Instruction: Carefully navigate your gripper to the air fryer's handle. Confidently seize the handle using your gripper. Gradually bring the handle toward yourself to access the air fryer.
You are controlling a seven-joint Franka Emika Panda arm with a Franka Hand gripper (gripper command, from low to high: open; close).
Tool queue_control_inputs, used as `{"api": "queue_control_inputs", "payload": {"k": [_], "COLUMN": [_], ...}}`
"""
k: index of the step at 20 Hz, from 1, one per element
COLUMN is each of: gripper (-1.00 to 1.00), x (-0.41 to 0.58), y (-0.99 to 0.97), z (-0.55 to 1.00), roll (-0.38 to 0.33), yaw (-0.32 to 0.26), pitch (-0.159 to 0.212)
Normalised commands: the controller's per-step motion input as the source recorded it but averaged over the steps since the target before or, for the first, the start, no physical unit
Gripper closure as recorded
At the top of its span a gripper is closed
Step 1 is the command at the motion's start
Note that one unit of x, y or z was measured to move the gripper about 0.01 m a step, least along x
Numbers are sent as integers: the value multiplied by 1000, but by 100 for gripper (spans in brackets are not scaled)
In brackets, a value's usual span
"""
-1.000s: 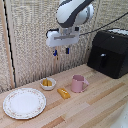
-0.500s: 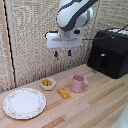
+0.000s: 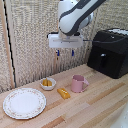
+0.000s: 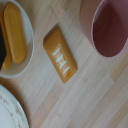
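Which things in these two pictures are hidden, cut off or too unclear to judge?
- Air fryer: exterior view, cut by the right edge.
- Handle: exterior view, black on black, shape unclear.
- Hand: wrist view, only a dark bit of a finger shows at the left edge.
- Mug: wrist view, cut by the edges.
- Small bowl: wrist view, partly out of frame.

An orange pastry (image 4: 60, 61) lies on the wooden table (image 4: 100, 95) between a pink mug (image 4: 107, 27) and a small bowl (image 4: 25, 42)
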Motion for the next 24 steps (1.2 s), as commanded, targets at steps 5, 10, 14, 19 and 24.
{"api": "queue_control_inputs", "payload": {"k": [5, 10, 14, 19, 24], "gripper": [-100, -100, -100, -100, -100], "x": [68, 121, 155, 179, 105], "y": [-237, -270, -301, -383, -484], "z": [-26, -56, -89, -131, -128], "roll": [-323, -303, -305, -290, -313], "yaw": [-159, -167, -156, -140, -85], "pitch": [-56, -116, -128, -138, -110]}}
